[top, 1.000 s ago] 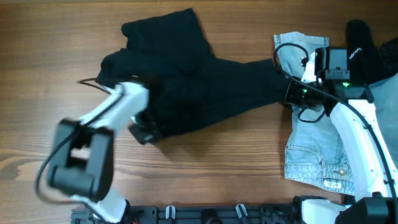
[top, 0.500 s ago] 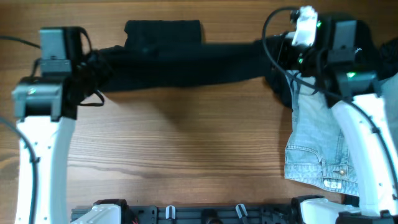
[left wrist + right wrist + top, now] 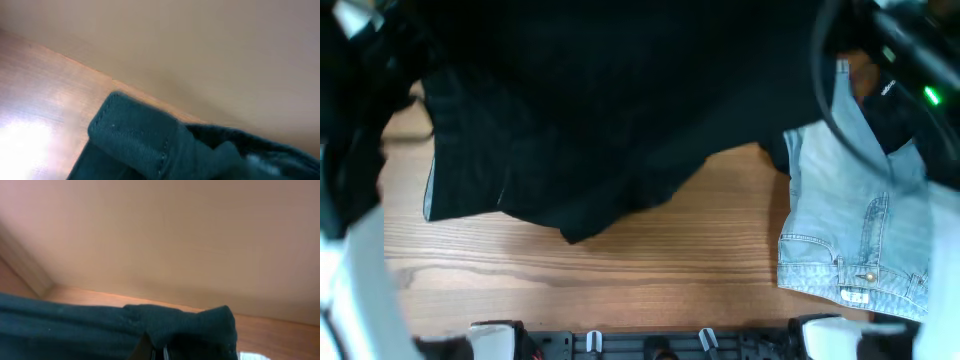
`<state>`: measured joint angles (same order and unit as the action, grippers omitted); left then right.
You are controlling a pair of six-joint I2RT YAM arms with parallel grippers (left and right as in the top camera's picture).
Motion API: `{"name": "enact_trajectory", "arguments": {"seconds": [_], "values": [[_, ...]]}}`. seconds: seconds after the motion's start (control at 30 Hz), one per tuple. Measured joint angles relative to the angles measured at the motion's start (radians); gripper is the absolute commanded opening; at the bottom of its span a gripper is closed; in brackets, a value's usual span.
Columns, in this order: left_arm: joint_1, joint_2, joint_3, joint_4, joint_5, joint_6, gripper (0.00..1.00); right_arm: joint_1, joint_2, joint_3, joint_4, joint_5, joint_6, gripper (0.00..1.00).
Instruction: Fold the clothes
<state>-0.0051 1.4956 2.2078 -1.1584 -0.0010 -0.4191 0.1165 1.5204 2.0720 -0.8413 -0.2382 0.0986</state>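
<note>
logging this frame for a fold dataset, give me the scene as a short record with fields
black garment: raised off the table, spread wide across the top of the overhead view, lower edge uneven
jeans: light-blue denim, lying on the table at the right, not held
table: wood, visible below the garment
end effectors: both grippers shut on the black garment
fold: not yet made

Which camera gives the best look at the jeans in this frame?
The overhead view. The jeans lie on the right side of the table, pocket and button showing, their upper end partly hidden by the black garment. Both wrist views show mostly that garment against wall and table, at most a pale scrap of the jeans.
</note>
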Motion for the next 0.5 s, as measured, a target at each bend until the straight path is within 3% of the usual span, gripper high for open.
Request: {"name": "enact_trajectory", "arguments": {"seconds": [0.13,0.27,0.37,0.5], "values": [[0.000,0.307,-0.002,0.304,-0.021,0.037,0.04,0.000,0.257,-0.017,0.343,0.044,0.024,0.04],[-0.005,0.383,-0.015,0.518,-0.004,0.036,0.04,0.005,0.242,0.011,0.499,0.103,0.061,0.04],[-0.009,0.351,0.037,0.509,0.020,0.037,0.04,0.012,0.199,0.040,0.412,0.166,0.034,0.04],[-0.013,0.278,0.077,0.179,0.046,0.039,0.04,0.020,0.154,0.064,0.023,0.208,0.005,0.04]]}}
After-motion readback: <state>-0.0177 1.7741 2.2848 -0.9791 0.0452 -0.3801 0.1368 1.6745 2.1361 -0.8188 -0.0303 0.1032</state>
